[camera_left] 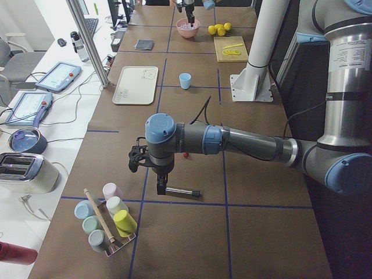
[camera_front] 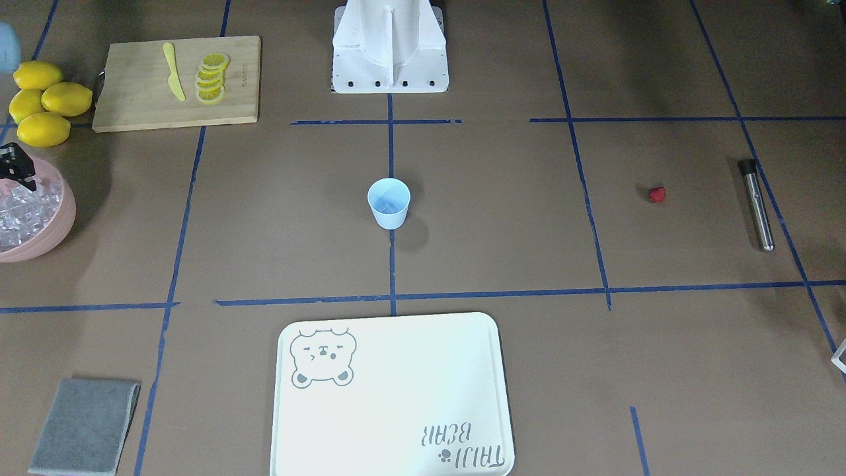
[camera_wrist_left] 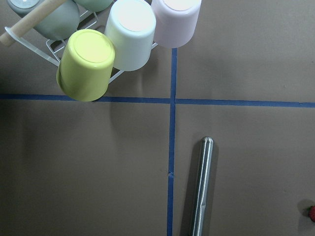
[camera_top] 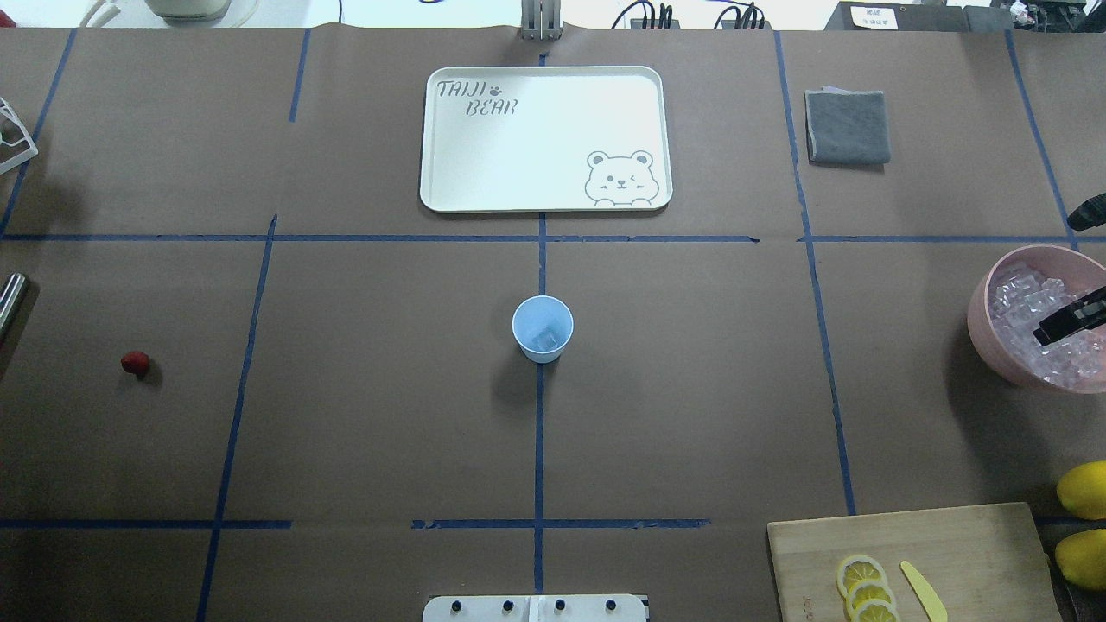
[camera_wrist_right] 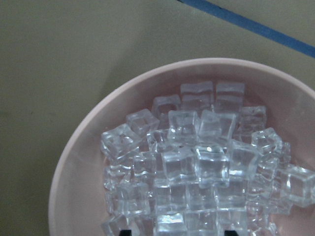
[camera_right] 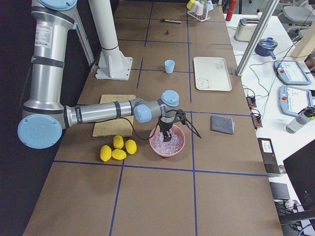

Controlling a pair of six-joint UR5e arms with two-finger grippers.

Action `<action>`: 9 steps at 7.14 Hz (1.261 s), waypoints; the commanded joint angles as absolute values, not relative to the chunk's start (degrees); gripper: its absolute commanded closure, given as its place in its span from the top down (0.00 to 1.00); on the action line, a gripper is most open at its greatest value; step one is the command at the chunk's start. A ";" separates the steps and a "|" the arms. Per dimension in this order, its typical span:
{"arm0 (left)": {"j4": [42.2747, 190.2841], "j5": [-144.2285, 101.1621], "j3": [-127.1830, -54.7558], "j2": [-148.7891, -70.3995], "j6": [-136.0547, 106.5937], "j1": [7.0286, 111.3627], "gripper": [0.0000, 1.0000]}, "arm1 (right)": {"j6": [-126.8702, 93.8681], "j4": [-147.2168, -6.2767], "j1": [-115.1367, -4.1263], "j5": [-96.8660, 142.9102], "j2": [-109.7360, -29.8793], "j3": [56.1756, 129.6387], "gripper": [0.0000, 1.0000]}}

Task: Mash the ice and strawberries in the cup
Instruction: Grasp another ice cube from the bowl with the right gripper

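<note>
Ice (camera_wrist_right: 192,162) fills the view under the right gripper (camera_top: 1047,328), a heap of clear cubes in a pink bowl (camera_wrist_right: 78,162). The gripper hangs just above the heap, its two dark fingertips apart.

On the mid tabletop (camera_top: 389,389) the cup (camera_front: 388,203) stands upright, well apart from both grippers and roughly between them. Something clear that looks like a cube lies at its bottom.

Near the left gripper (camera_left: 161,185) the strawberry (camera_front: 656,194) lies alone, just beside a metal rod (camera_wrist_left: 202,187) that lies flat below that gripper. Whether that gripper is apart or together I cannot tell – it shows in the side view only. Beyond the rod, a wire rack holds pastel cups (camera_wrist_left: 130,32) set upside down at a slant.

Close by the right gripper, on the robot's side of the bowl, sit four lemons (camera_front: 43,99) and a wooden board (camera_front: 139,99) with lemon slices (camera_front: 211,78) and a yellow knife (camera_front: 173,71). A bear-printed tray (camera_top: 518,155) and a grey cloth (camera_top: 847,128) lie at the far edge.
</note>
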State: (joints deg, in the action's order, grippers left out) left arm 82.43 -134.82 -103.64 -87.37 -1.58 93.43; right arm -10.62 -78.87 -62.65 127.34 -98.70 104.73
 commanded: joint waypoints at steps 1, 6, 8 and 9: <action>82.35 -134.82 -103.97 -87.28 -1.67 93.43 1.00 | -10.55 -78.84 -60.74 127.09 -98.79 104.16 0.68; 82.27 -134.82 -104.76 -87.28 -1.67 93.43 1.00 | -8.53 -78.84 -60.73 127.26 -99.23 103.62 0.61; 82.18 -134.82 -105.38 -86.84 -1.76 93.43 1.00 | -8.53 -78.84 -60.73 127.44 -99.05 103.71 0.61; 82.18 -134.82 -105.64 -86.75 -1.76 93.43 1.00 | -8.53 -78.84 -60.73 127.53 -98.70 103.88 0.60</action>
State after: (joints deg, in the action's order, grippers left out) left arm 82.19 -134.82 -105.32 -86.93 -1.73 93.43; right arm -8.54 -78.81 -60.73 127.44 -99.03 103.75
